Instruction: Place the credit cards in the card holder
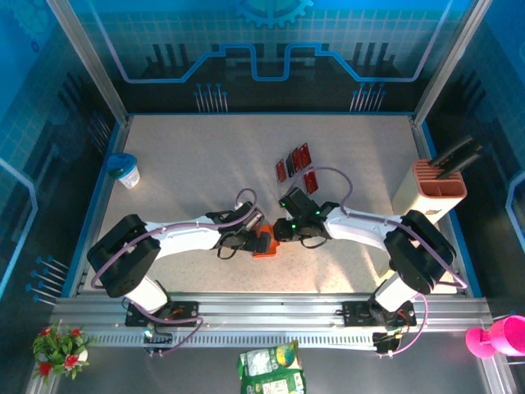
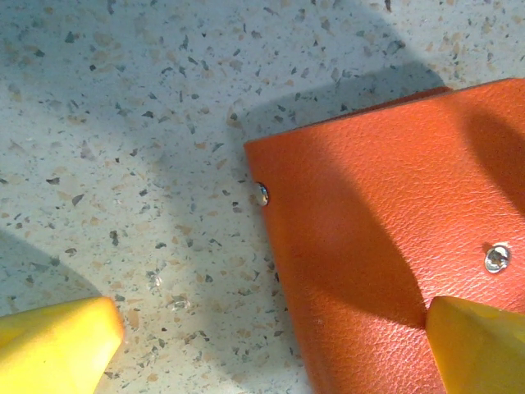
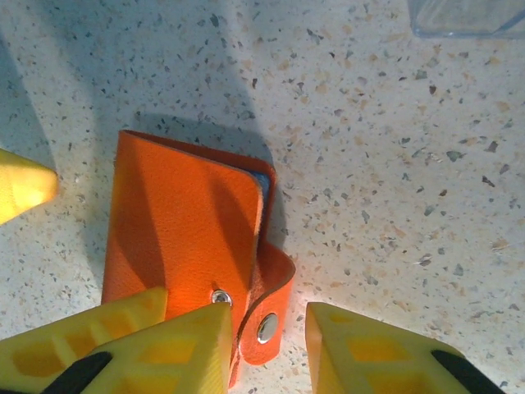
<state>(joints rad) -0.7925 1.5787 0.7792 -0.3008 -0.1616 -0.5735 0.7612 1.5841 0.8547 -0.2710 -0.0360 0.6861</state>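
1. Right tool (image 3: pixel 269 316): low over the holder (image 3: pixel 184 222), fingers partly spread. The holder's flap (image 3: pixel 275 283) sits in the gap. One finger overlaps the flap's edge and the other stands just clear, with a strip of tabletop (image 3: pixel 394 164) showing between. It is not pinching anything.
2. Left tool (image 2: pixel 262 353): spread wide. One fingertip (image 2: pixel 476 345) hangs over the holder's orange leather, the other over bare tabletop just beside it. I cannot tell whether either touches.
3. Holder: lies flat on the tabletop between the two tools, at the middle and toward the near edge in the top view. It is folded over, with grey-blue lining peeping at the open edge. The flap curls round one side with its snap (image 3: pixel 267 327) unfastened, and both metal halves are visible.
4. Cards (image 1: pixel 293 164): a small cluster, red and dark, flat on the tabletop beyond the holder and apart from it.
5. Farther out: a salmon-and-white box (image 1: pixel 439 185) holding black tools stands at the right edge. A blue-lidded cup (image 1: pixel 125 169) stands at the far left.
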